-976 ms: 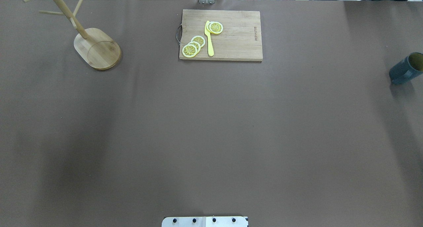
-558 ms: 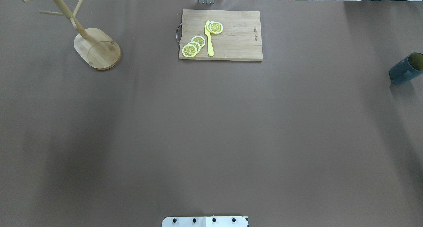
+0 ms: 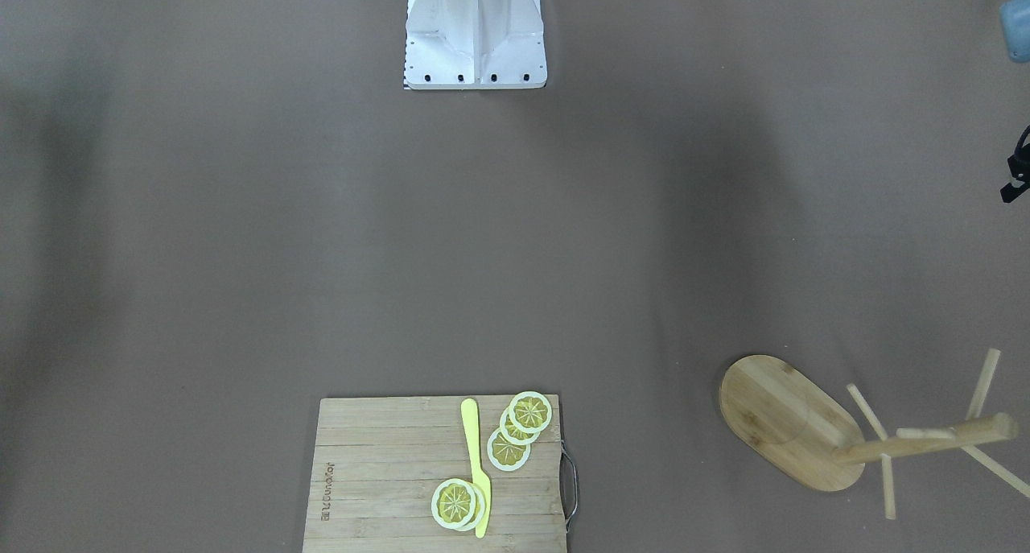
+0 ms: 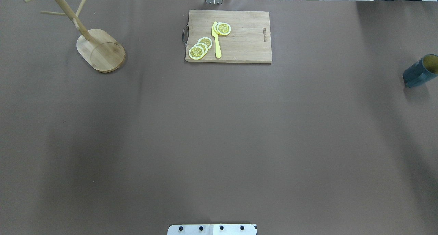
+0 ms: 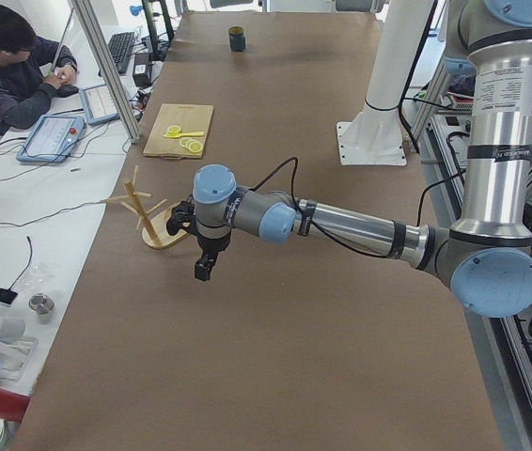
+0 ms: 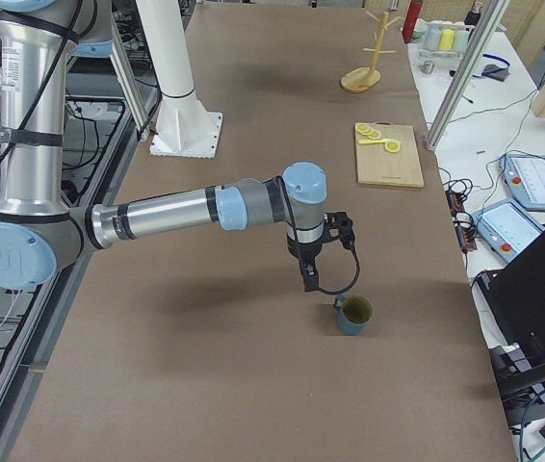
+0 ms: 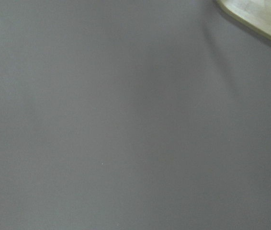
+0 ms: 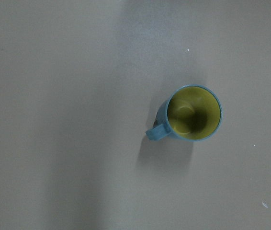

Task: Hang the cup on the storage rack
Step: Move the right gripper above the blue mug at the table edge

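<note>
The dark slate-blue cup (image 4: pixel 419 72) stands upright at the table's far right edge, olive inside; it also shows in the right wrist view (image 8: pixel 193 114), handle pointing lower left, and in the exterior right view (image 6: pixel 354 314). The bamboo storage rack (image 4: pixel 101 50) stands at the far left back, also in the front-facing view (image 3: pixel 793 420); a corner of its base shows in the left wrist view (image 7: pixel 260 14). My right gripper (image 6: pixel 309 279) hangs above the table just beside the cup. My left gripper (image 5: pixel 205 268) hangs near the rack (image 5: pixel 144 211). I cannot tell whether either is open or shut.
A wooden cutting board (image 4: pixel 236 36) with lemon slices (image 4: pixel 200 47) and a yellow knife (image 4: pixel 216 40) lies at the back middle. The robot's white base (image 3: pixel 475 34) stands at the near edge. An operator (image 5: pixel 7 70) sits beyond the table's far side.
</note>
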### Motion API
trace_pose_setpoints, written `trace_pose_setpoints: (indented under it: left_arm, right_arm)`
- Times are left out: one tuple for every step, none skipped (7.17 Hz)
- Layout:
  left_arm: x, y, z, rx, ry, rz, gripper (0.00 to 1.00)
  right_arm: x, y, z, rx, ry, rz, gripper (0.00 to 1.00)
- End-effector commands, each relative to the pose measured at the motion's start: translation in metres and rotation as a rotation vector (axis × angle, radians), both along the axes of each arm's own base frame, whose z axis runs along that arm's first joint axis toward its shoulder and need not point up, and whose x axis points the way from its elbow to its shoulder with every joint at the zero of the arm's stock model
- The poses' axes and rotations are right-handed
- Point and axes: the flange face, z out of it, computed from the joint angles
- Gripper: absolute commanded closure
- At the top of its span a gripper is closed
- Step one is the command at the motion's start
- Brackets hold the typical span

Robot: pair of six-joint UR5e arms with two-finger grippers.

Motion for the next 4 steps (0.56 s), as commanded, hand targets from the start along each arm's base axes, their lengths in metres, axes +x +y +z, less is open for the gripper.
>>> trace_pose_setpoints:
  left_arm:
    - [-0.002, -0.008, -0.012, 0.197, 0.008, -0.015, 0.01]
    - [-0.004, 0.001, -0.011, 0.244, 0.021, -0.015, 0.01]
    - [-0.003, 0.000, -0.006, 0.238, 0.023, -0.012, 0.01]
    - [-0.003, 0.000, -0.003, 0.244, 0.020, -0.009, 0.01]
  right_arm:
    - [0.001, 0.005, 0.004, 0.041, 0.000, -0.007, 0.00]
    - [0.002, 0.018, 0.013, 0.127, -0.011, -0.001, 0.00]
    - [0.002, 0.025, 0.033, 0.181, -0.025, -0.002, 0.00]
    - [0.001, 0.025, 0.039, 0.215, -0.042, -0.003, 0.00]
